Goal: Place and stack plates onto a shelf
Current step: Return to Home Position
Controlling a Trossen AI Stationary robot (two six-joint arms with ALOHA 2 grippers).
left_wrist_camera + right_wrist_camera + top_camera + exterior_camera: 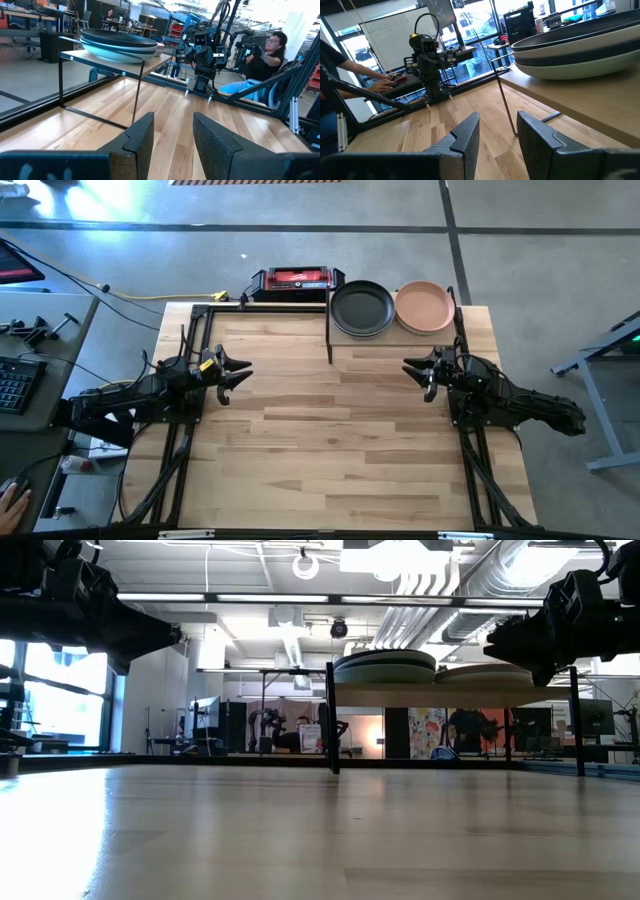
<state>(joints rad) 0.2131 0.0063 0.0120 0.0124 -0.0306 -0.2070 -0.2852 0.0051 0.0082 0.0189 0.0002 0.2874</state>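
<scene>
Two stacks of plates rest on the shelf (392, 338) at the table's far edge, right of centre. The left stack (362, 308) has a black plate on top, the right stack (424, 306) a peach-pink one. The low view shows the raised shelf panel (450, 692) on thin black posts, carrying both stacks (385, 667). My left gripper (240, 372) hovers open over the table's left side, pointing right, far from the shelf. My right gripper (415, 370) hovers open just near of the shelf, pointing left. Neither holds anything.
A red-and-black box (297, 280) sits beyond the table's far edge, left of the shelf. Bare wooden tabletop (330, 450) spreads between and in front of the arms. A seated person (265, 55) shows beyond the right arm, and a hand (380, 85) beyond the left arm.
</scene>
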